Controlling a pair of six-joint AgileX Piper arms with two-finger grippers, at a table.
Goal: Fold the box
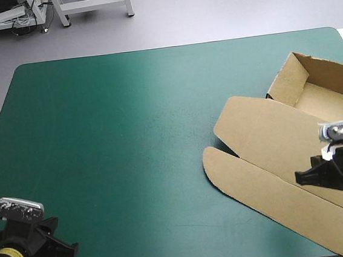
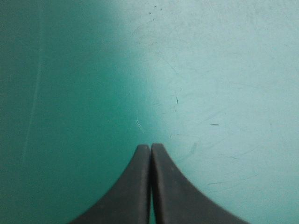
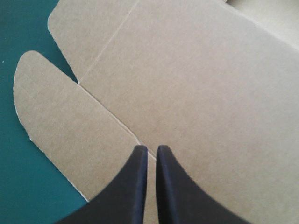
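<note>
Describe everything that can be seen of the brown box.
The box is a cut sheet of plain brown board at the right side of the table. Its far part stands as an open tray with raised walls; the lid lies flat, a rounded flap along its edge. The right tool, shut, is over the lid; it is not touching it.

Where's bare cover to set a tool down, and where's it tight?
Bare: teal-green cover from its left edge to the rounded flaps of the brown board box, far edge to near. The left gripper, shut, sits at the near-left corner. Crowded: right side, box tray and flat lid, right gripper above the lid.
</note>
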